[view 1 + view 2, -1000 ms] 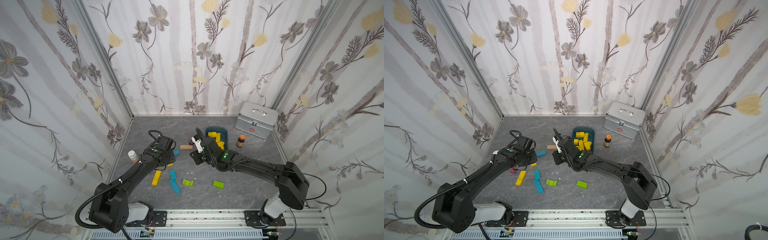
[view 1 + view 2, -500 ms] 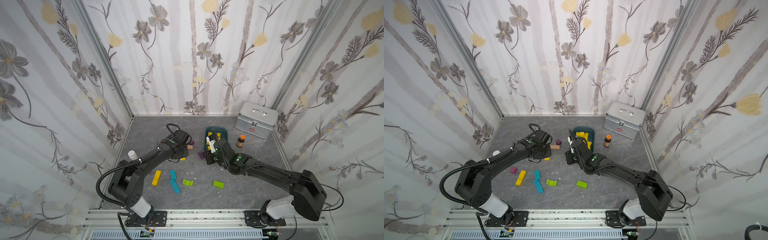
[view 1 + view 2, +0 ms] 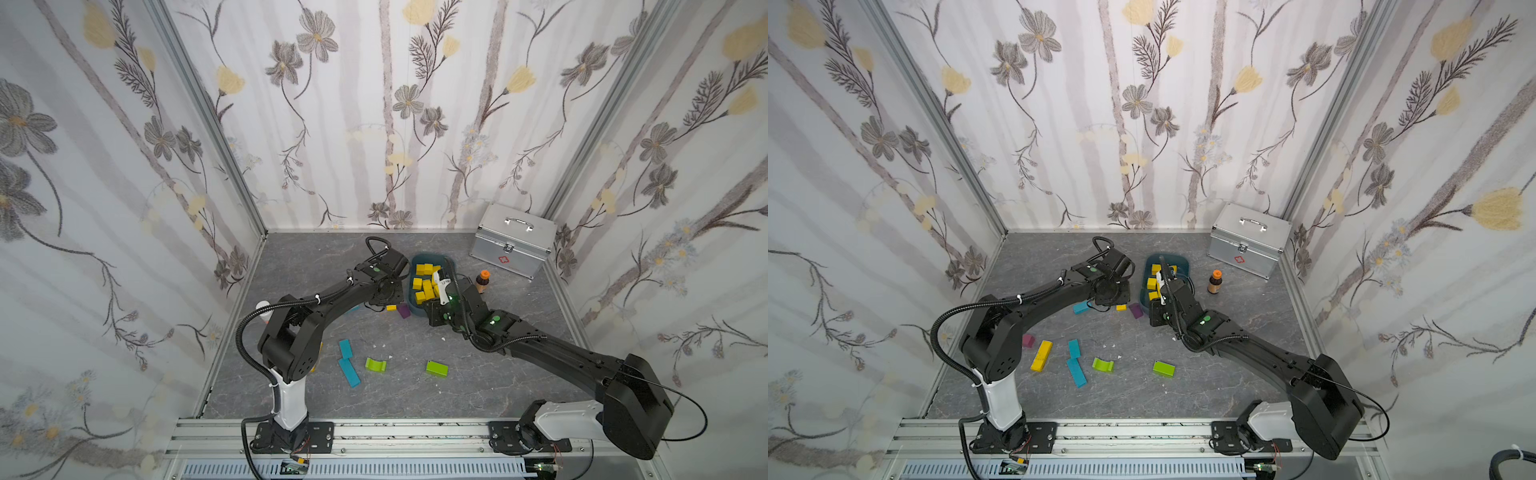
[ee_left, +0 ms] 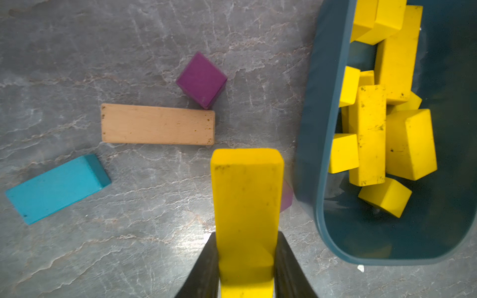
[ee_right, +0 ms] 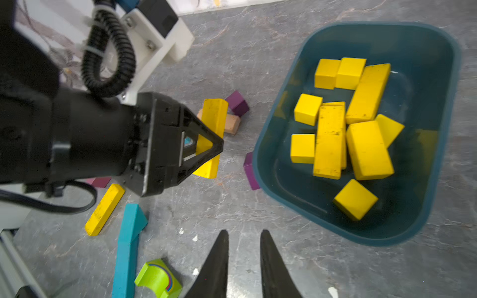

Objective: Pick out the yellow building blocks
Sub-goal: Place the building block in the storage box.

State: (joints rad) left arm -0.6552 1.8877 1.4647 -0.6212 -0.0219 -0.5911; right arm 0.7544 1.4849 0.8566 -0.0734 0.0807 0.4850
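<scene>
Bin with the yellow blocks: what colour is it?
Dark teal bin, clearest in right wrist view.

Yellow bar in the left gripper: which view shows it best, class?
Left wrist: the yellow bar fills the centre, its broad face unobstructed. Right wrist shows it partly behind the left gripper; both top views show only a sliver.

We see the yellow bar (image 4: pixel 246 206) run off the frame edge, hiding most of a purple block (image 4: pixel 287 197).
</scene>
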